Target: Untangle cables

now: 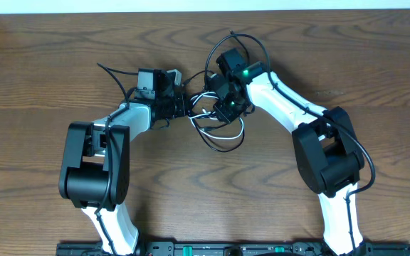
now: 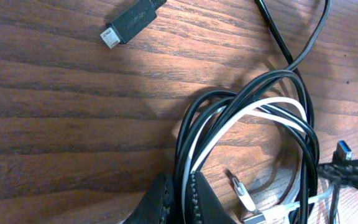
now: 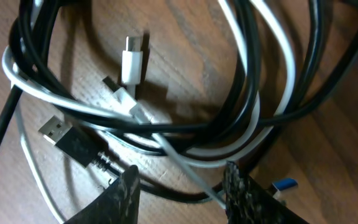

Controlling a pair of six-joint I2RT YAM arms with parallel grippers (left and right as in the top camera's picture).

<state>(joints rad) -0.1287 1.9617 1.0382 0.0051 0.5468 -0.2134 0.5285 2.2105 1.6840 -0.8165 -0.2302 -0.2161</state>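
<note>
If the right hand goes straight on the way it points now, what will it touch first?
Probably the cables: a thin black cord and a pale cord cross just ahead of the right hand, between its open fingers. Depth is unclear, so which comes first I cannot tell.

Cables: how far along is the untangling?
Early. Done: only one black plug end lies free of the bundle. In hand: the left gripper is shut on black and white strands at the loop's edge; the right gripper hovers open over the same coil. Left: the white cable and black cables are wound through each other, so nearly all the separating remains.
</note>
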